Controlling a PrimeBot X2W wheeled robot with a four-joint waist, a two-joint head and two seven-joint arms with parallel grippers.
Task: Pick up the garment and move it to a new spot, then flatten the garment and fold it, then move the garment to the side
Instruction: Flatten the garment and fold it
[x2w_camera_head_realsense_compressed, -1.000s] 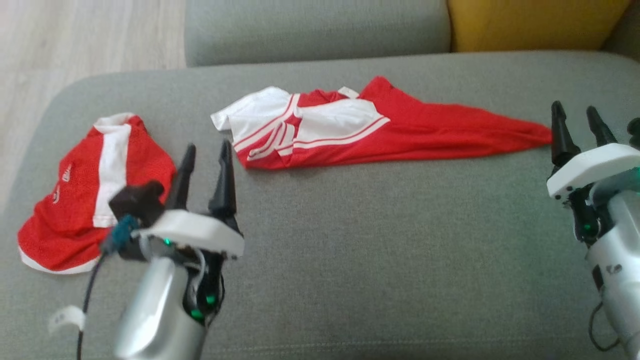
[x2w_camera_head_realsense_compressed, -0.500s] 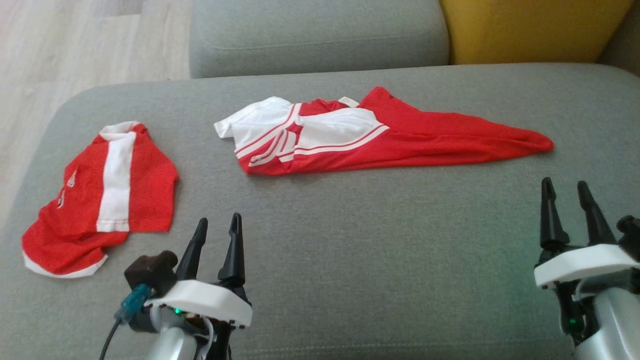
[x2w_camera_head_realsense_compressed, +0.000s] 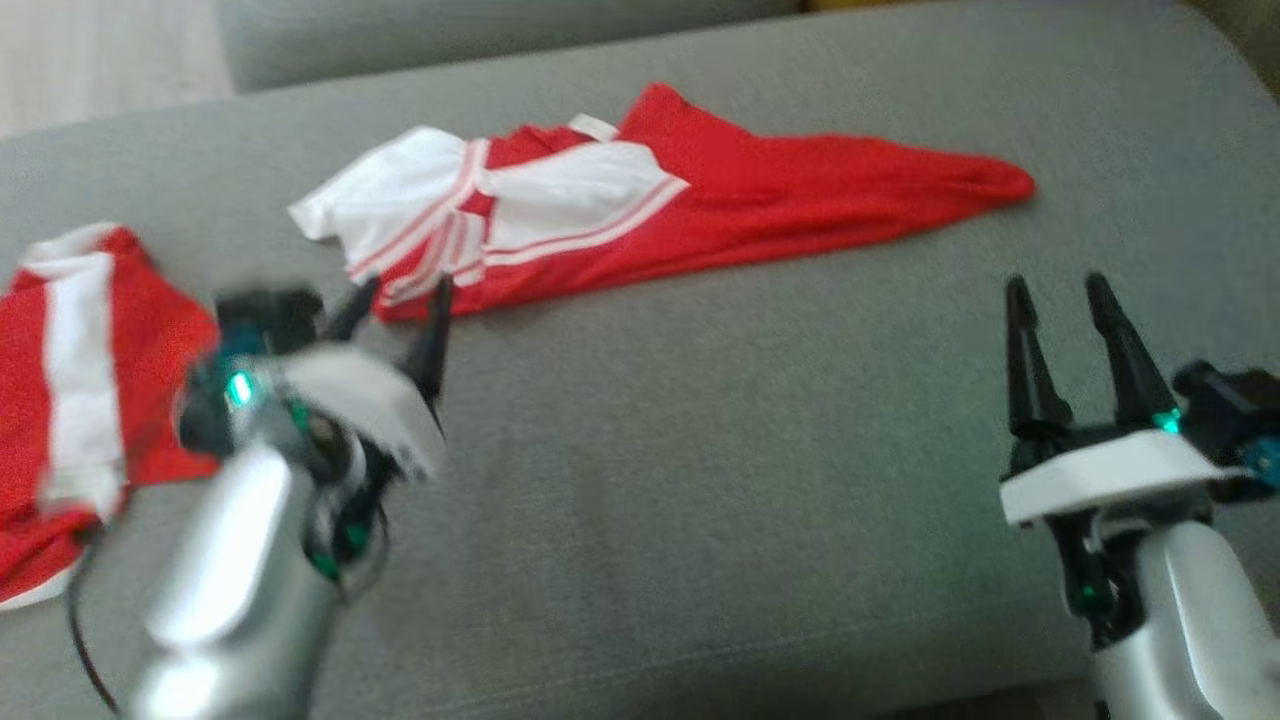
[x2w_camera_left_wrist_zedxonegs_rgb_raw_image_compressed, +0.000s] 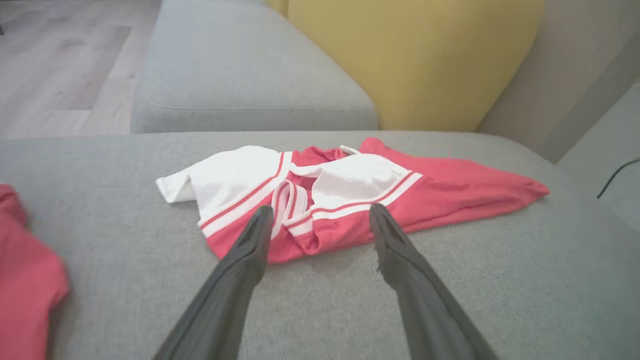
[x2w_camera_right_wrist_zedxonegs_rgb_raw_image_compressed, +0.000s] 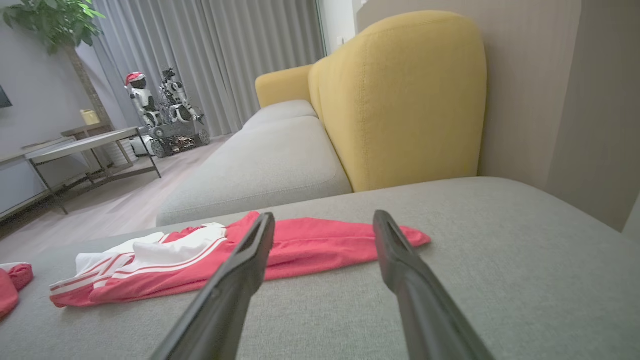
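Tools are both spread wide, and neither one is gripping anything. The left tool (x2w_camera_head_realsense_compressed: 407, 290) looks pretty blurry from the head camera. It hangs over the grey fabric sofa seat (x2w_camera_head_realsense_compressed: 720, 470) with its tips right at the near edge of the red-and-white sports garment (x2w_camera_head_realsense_compressed: 700, 210). In the wrist view the left tool (x2w_camera_left_wrist_zedxonegs_rgb_raw_image_compressed: 321, 210) points straight at the striped white end of the garment (x2w_camera_left_wrist_zedxonegs_rgb_raw_image_compressed: 350, 210), but I can't tell if the tips are actually touching the cloth.

The garment is a long rumpled strip lying across the back half of the seat. Its white sleeve part with red stripes is toward the robot's left, and the plain red part tapers to a point toward the right. The right tool (x2w_camera_head_realsense_compressed: 1057, 285) is off on the right side, well short of the cloth and hovering over bare cushion. From its own camera the right tool (x2w_camera_right_wrist_zedxonegs_rgb_raw_image_compressed: 325, 216) lines up with the pointed red end of the garment (x2w_camera_right_wrist_zedxonegs_rgb_raw_image_compressed: 310, 250).

A second red garment with a white band (x2w_camera_head_realsense_compressed: 60, 380) is bunched up at the far left of the seat, apart from the first one. A mustard-yellow padded backrest (x2w_camera_right_wrist_zedxonegs_rgb_raw_image_compressed: 400, 100) stands behind the seat, with pale wooden flooring (x2w_camera_left_wrist_zedxonegs_rgb_raw_image_compressed: 60, 65) off to the left.
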